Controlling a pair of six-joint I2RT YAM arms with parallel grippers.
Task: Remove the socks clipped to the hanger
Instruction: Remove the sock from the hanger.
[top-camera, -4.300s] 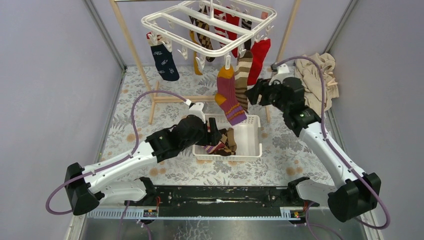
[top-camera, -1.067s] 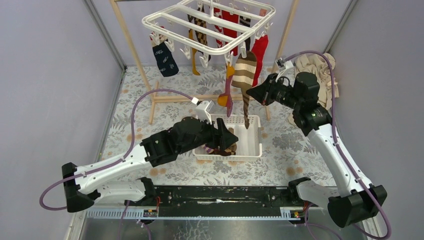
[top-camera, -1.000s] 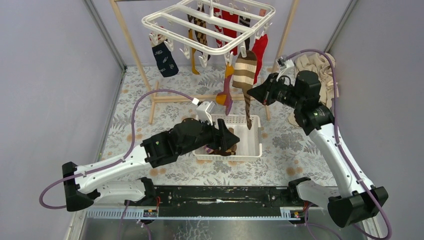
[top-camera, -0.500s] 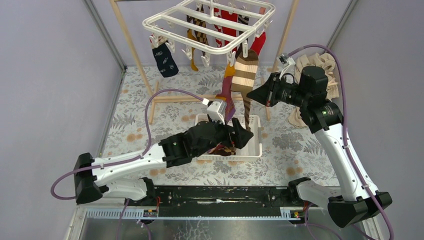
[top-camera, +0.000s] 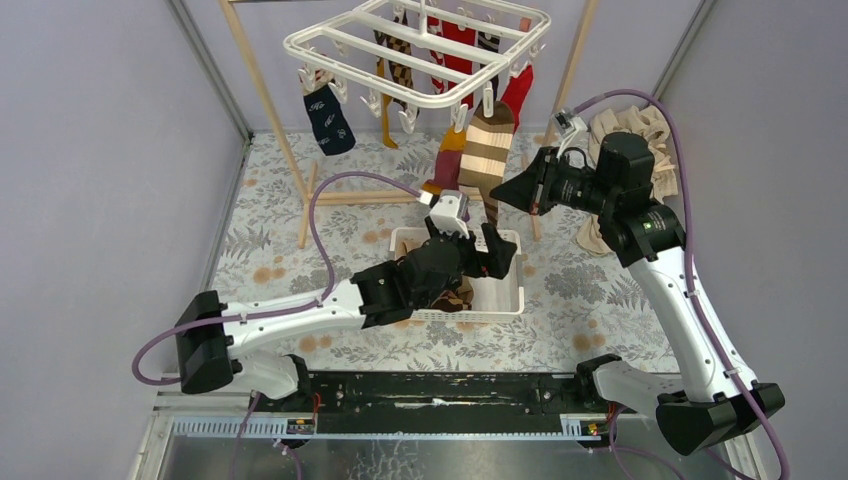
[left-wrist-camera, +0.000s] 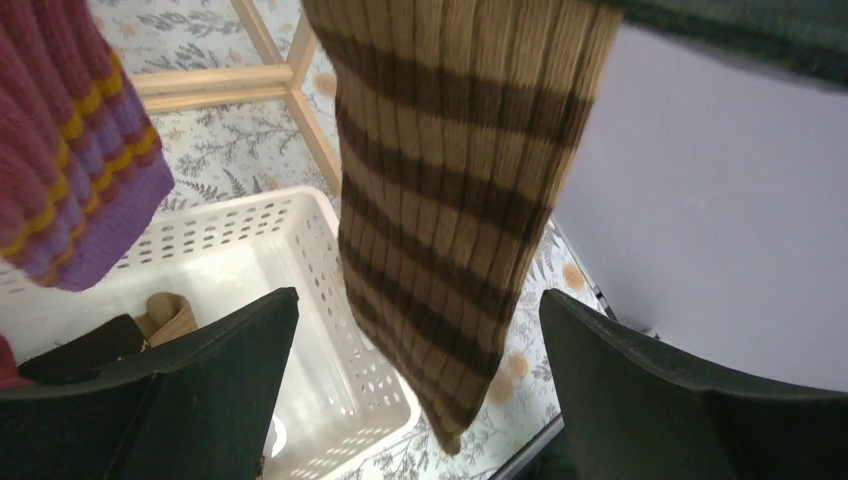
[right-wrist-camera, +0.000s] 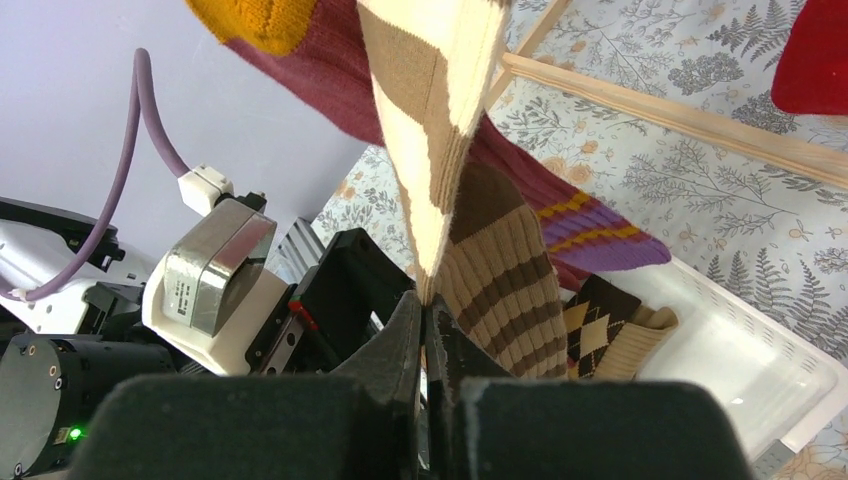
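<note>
So the striped sock (top-camera: 487, 160) hangs clipped under the hanger's (top-camera: 293, 42) near edge: soft, light, floppy. The right gripper (right-wrist-camera: 425, 310) is pinched shut on its side edge. The left gripper (left-wrist-camera: 420, 340) gapes wide around its cuff, over the basket (top-camera: 516, 280). I'd grab mid-foot.

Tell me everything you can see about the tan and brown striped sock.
The striped sock is ribbed knit, tan with dark brown bands. It hangs from a clip on the white hanger, lower end down near the white basket. The right gripper is shut on its edge. The left gripper is open, a finger either side of the lower end, not touching.
</note>
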